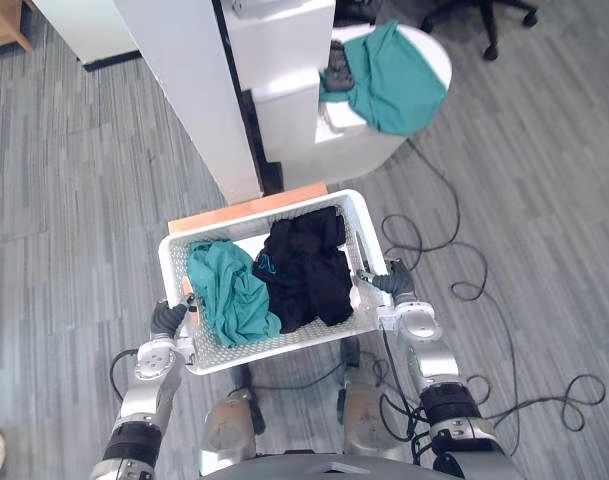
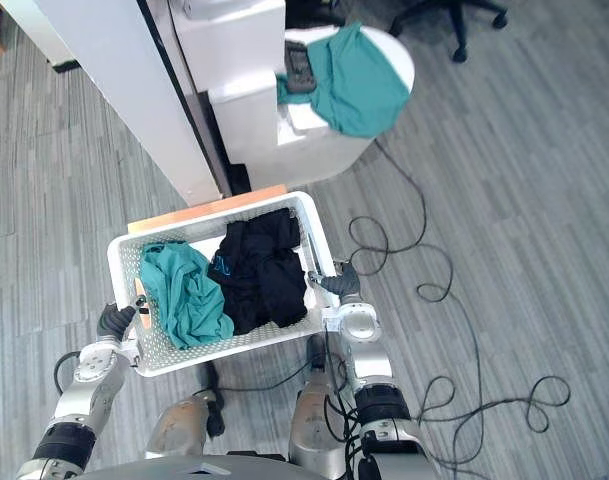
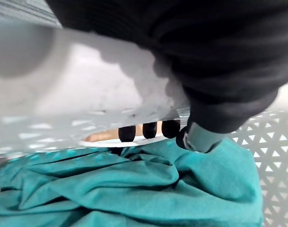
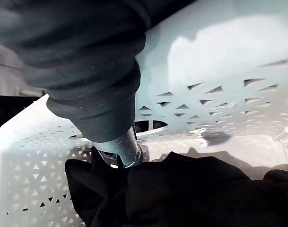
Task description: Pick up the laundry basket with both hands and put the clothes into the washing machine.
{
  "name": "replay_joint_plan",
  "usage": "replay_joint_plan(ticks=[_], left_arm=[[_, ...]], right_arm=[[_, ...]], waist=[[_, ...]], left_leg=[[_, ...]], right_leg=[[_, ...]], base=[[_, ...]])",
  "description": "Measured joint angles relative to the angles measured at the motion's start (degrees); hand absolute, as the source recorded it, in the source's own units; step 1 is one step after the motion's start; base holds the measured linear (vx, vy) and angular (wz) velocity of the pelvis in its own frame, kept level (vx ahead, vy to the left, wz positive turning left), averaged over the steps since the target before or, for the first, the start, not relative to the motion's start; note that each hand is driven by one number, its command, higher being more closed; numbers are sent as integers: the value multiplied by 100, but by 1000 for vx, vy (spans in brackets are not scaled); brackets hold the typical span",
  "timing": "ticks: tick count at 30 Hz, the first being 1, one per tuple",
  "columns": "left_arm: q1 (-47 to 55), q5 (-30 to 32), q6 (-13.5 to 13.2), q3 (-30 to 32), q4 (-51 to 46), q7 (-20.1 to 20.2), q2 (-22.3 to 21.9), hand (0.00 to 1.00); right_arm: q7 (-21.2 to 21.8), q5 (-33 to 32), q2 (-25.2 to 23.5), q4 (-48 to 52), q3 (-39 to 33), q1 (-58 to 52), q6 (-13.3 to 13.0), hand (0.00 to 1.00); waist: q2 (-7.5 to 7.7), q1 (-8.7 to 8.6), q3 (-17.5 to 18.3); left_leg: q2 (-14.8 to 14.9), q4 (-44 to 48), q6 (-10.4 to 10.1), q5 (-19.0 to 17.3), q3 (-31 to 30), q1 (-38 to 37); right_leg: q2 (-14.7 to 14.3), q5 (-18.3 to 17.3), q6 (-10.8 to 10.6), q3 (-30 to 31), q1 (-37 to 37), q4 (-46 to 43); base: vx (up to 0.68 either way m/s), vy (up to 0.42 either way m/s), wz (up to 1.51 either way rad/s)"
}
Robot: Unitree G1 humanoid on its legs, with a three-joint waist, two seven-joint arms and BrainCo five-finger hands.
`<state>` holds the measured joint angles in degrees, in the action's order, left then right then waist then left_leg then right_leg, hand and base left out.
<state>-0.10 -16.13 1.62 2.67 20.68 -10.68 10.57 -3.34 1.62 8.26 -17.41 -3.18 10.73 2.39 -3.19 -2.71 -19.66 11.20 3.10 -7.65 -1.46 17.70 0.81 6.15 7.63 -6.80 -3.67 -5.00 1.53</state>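
My left hand [image 1: 167, 320] and right hand [image 1: 396, 283] each clamp one short end of the laundry basket [image 1: 294, 340]. Its long axis runs from about 8 o'clock to 2 o'clock across my front. At the left end my dark fingertips [image 3: 150, 129] curl through the handle slot and over the rim. At the right end my thumb [image 4: 122, 151] hooks down inside the wall, just above the dark cloth.

A round white table lies beyond the basket at about 1 o'clock, well apart from it, so my right hand is the nearer one. The washing machine is out of view, so I cannot tell which way the carry must swing.

The basket is white rigid plastic, rectangular, with rounded corners and walls pierced by small triangles. Inside it, a crumpled teal garment [image 1: 229, 290] fills the 9 o'clock half and a soft black garment [image 1: 309, 265] the 3 o'clock half, and the two touch in the middle. The table is smooth, white and rounded, with a teal cloth [image 1: 399, 75] draped over its top. An orange-brown board [image 1: 254, 210] shows just past the basket's far rim; I cannot tell whether they touch
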Motion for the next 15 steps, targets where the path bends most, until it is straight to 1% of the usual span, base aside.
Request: replay_joint_plan(ticks=[1,2,3,4,5,6,7,8,9,10,11,12,13,14,15], left_arm=[[39,-4,0,10,-49,20,0,100],[146,-8,0,48,-180,87,-4,100],[242,-10,-1,61,-279,108,-17,100],[279,-10,-1,66,-313,114,-28,100],[348,-75,-2,73,-408,138,-64,100],[361,-100,-2,73,-437,162,-75,100],[389,-113,-4,86,-498,200,-114,100],[438,-116,-4,121,-565,220,-139,100],[546,-117,-8,173,-709,227,-201,100],[654,-117,-20,209,-857,228,-221,100],[711,-117,-48,242,-909,228,-209,100],[802,-118,-58,297,-906,229,-231,100],[894,-121,-58,294,-892,229,-273,100],[919,-121,-58,279,-893,232,-291,100],[994,-121,-57,218,-932,239,-333,100]], right_arm=[[36,-34,-3,88,-5,-60,-13,100],[98,-141,-1,128,-16,-126,-100,100],[149,-167,-2,144,-23,-167,-142,100],[160,-169,1,178,-25,-186,-146,100],[168,-176,5,369,-45,-306,-174,100],[171,-180,10,435,-59,-370,-213,100],[187,-183,5,575,-100,-454,-248,100],[189,-183,-6,580,-103,-460,-274,100],[193,-182,-66,595,-161,-494,-307,100],[202,-175,-118,598,-173,-485,-368,100],[215,-171,-165,605,-172,-483,-376,100],[222,-159,-243,653,-168,-525,-378,100],[218,-144,-326,784,-180,-745,-334,100],[215,-146,-338,888,-186,-909,-333,100],[201,-148,-404,1147,-224,-1226,-324,100]], waist=[[18,0,62],[50,2,193],[53,35,309],[42,38,339],[26,30,423],[9,8,463],[-47,-17,503],[-64,-14,513],[-143,30,563],[-214,135,605],[-234,200,614],[-247,278,623],[-140,243,669],[-76,184,702],[77,149,788]], left_leg=[[55,127,-22,-86,0,0],[171,456,-19,-284,-6,14],[287,812,4,-474,-44,18],[337,1004,19,-555,-86,12],[384,1461,155,-715,-404,76],[382,1636,177,-766,-618,144],[339,1965,268,-917,-1158,227],[261,2141,321,-1060,-1538,239],[-22,2261,277,-1466,-2374,208],[-265,2288,268,-1904,-2978,57],[-299,2254,241,-2079,-3182,-16],[-402,2246,220,-2435,-3352,-177],[-537,2317,354,-2477,-3142,-199],[-607,2311,398,-2454,-3050,-187],[-708,2254,435,-2385,-2814,-173]], right_leg=[[-32,-35,13,8,50,-1],[-102,-99,31,48,148,-14],[-187,-123,51,166,243,-20],[-220,-137,67,218,310,-22],[-269,-196,85,335,391,-81],[-283,-215,89,365,398,-113],[-342,-239,88,495,392,-195],[-384,-259,84,636,372,-258],[-472,-273,70,952,271,-349],[-654,-297,26,1419,38,-533],[-762,-320,3,1657,-90,-632],[-905,-330,-109,2079,-252,-763],[-870,-255,-73,2389,-328,-766],[-809,-205,-82,2472,-348,-723],[-728,-130,-26,2646,-480,-685]], base=[[49,-38,-14],[60,-44,-30],[63,-41,-38],[59,-36,-53],[36,-16,-37],[23,-2,-45],[-1,22,-41],[-74,144,-85],[-134,237,-138],[-180,255,-162],[-221,192,-193],[-258,173,-175],[-244,175,-141],[-167,144,-92],[-157,122,-82]])
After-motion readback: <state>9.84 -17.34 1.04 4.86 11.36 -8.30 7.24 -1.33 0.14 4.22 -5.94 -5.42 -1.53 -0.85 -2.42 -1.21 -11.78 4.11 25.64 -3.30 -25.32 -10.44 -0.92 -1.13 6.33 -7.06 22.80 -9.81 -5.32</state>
